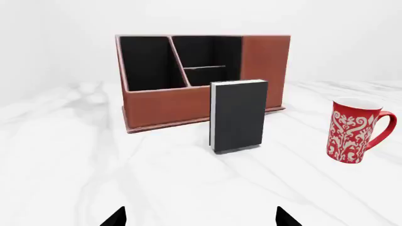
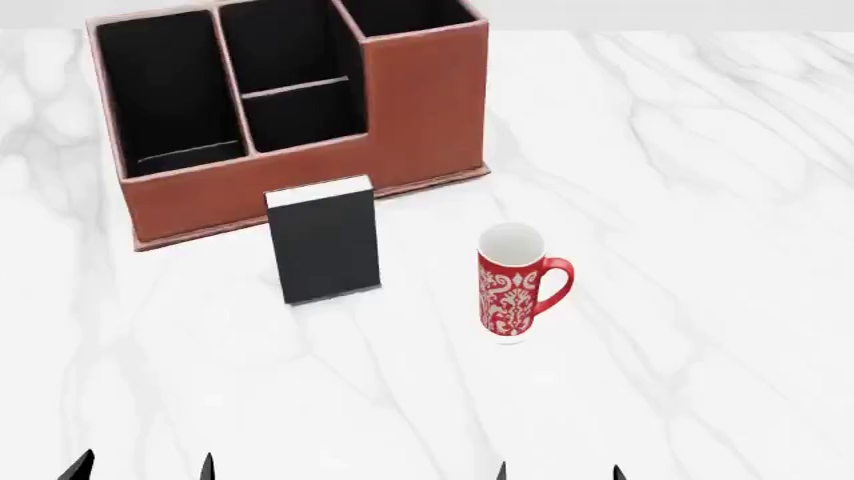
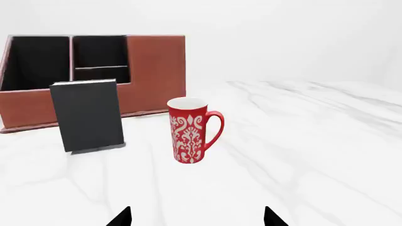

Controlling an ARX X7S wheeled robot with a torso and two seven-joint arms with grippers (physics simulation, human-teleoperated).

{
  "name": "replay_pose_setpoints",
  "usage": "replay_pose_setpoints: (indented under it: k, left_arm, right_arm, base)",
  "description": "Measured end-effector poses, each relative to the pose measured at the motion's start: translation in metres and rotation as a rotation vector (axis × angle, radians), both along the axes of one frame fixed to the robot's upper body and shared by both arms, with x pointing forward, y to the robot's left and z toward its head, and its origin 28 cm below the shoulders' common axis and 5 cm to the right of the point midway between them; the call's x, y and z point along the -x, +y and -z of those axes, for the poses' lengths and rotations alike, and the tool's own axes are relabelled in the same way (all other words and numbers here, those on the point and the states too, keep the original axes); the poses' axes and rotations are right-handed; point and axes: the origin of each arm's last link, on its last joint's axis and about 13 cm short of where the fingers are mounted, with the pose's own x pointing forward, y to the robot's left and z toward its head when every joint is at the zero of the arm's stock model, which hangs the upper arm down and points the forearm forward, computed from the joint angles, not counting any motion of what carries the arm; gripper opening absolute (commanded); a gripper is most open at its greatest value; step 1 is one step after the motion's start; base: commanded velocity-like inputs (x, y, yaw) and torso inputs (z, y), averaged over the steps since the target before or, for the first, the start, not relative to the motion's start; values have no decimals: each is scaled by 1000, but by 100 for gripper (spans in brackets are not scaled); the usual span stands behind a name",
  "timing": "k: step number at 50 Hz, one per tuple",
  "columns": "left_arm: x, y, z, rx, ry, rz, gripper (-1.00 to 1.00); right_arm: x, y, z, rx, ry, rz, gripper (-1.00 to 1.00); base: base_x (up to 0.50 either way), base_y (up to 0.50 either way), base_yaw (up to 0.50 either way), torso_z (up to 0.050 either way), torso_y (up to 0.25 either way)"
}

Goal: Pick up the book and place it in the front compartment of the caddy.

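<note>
Flat black book (image 2: 326, 249), leathery caddy (image 2: 424, 108)

Both grippers low at frame edge, jaws apart, holding nothing.
Head view: left gripper (image 2: 144, 467) and right gripper (image 2: 558, 472) show only dark fingertips at the bottom edge. Each wrist view shows just two tips, left gripper (image 1: 199, 219), right gripper (image 3: 197, 217), spread wide. Arms and wrists out of view.

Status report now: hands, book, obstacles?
Both hands open, empty. Book upright on table, before caddy, untouched. Mug stands beside book, apart.
</note>
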Motion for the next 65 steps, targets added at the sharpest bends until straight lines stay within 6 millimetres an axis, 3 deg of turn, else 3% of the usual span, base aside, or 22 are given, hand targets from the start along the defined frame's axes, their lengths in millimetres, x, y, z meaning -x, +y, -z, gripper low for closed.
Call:
replay_pose_setpoints:
  k: [27, 34, 50, 65]
  left_arm:
    - [4, -2, -7, -40, -51, 31, 100]
    - [7, -1, -26, -31, -107, 34, 100]
    - [23, 3, -93, 10, -282, 15, 100]
    - [40, 17, -135, 23, -410, -54, 100]
  right_arm:
    - [-3, 2, -1, 54, 18, 16, 100]
    - [-4, 2, -23, 70, -48, 23, 100]
    - [8, -4, -98, 80, -259, 59, 100]
    - [27, -9, -142, 116, -384, 91, 100]
  base:
    - [0, 0, 0, 0, 0]
    - [0, 0, 0, 0, 0]
    - [0, 0, 0, 0, 0]
    - [0, 0, 0, 0, 0]
